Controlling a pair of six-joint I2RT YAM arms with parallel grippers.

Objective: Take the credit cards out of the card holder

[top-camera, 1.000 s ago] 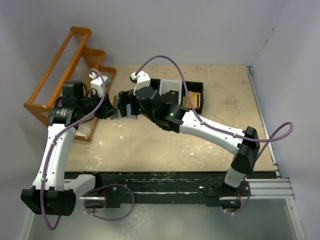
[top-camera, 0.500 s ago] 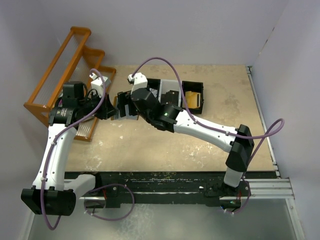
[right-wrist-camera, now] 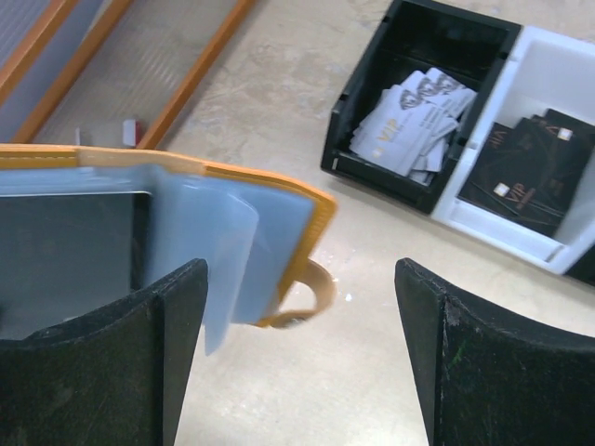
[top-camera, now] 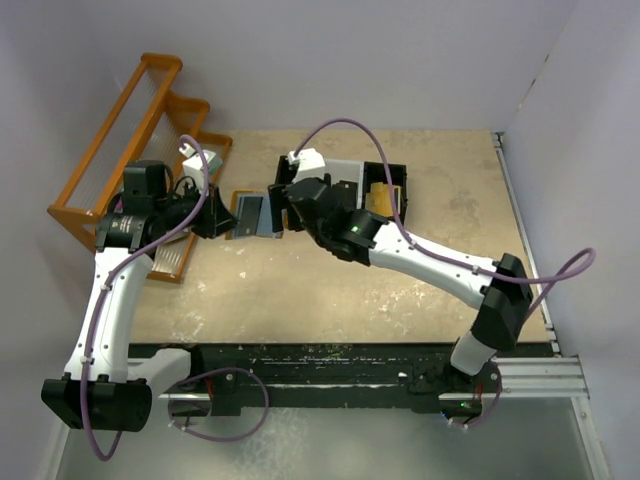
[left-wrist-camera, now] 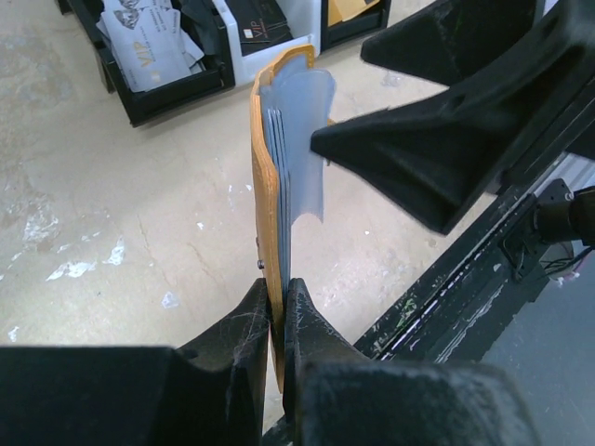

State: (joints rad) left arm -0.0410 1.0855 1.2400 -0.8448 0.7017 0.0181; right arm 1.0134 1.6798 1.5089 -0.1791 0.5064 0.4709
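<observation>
Tan, scuffed tabletop (top-camera: 330,285) under pale walls, and the card holder (left-wrist-camera: 265,200) is hanging above it between the two arms. The left gripper (left-wrist-camera: 277,295) is pinching the near end of its orange cover, jaws squeezed tight on the leather. From those fingertips the holder is stretching straight ahead, standing on edge, its long axis running directly away from the left gripper toward the right gripper (right-wrist-camera: 297,274). It is lying open: tan-orange outside, pale blue-grey sleeves fanning off the inner face, and a rounded snap tab curling at the far lower corner. The right gripper is facing the inner side with its jaws spread wide and gripping nothing, the holder's free end reaching partway into the gap. One right fingertip (left-wrist-camera: 325,141) is sitting right at the fanned sleeves; contact is unclear. Beyond the right gripper, a black tray (right-wrist-camera: 346,139) is resting on the table.
</observation>
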